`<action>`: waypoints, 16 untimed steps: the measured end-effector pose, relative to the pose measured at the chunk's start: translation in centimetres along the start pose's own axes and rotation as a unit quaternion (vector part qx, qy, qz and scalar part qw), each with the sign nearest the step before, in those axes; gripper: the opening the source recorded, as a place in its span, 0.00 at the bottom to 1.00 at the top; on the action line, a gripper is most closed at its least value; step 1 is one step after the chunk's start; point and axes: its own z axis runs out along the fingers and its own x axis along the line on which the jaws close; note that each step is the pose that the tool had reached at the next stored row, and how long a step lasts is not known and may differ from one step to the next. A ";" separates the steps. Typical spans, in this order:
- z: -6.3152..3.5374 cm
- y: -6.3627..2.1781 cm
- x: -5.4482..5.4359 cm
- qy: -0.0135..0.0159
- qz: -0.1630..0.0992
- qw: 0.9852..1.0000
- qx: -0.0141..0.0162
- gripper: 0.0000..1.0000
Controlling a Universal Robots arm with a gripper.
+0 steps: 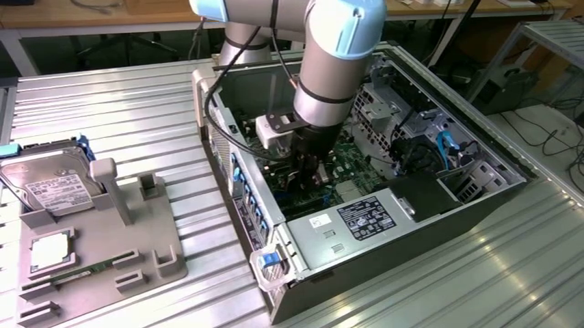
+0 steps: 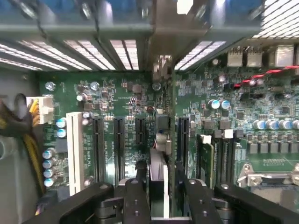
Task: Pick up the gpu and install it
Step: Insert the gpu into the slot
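The gpu [image 2: 161,182] stands on edge, seen almost end-on in the wrist view: a thin dark board with a pale metal strip running up its length, planted among the long black slots of the green motherboard [image 2: 117,100]. It sits between the two black fingers [image 2: 138,186] of the gripper [image 2: 161,175], which flank it closely on either side; whether they actually press on the card or stand just clear of it I can't quite tell.

From the exterior view, the gripper [image 1: 308,171] is down inside the open computer case [image 1: 365,225], a black steel box lying on a ribbed metal table [image 1: 119,102]. Beside the case, toward the exterior view's left, a grey moulded tray [image 1: 137,239] holds a silver hard drive [image 1: 50,184] with a white label.
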 end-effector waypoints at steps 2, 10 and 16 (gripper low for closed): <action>-0.94 0.00 -0.1 0.000 0.000 1.000 0.000 0.35; -5.56 -0.03 -0.4 0.001 0.000 1.000 0.002 0.35; -5.64 -0.03 -0.5 0.001 0.000 1.000 0.003 0.11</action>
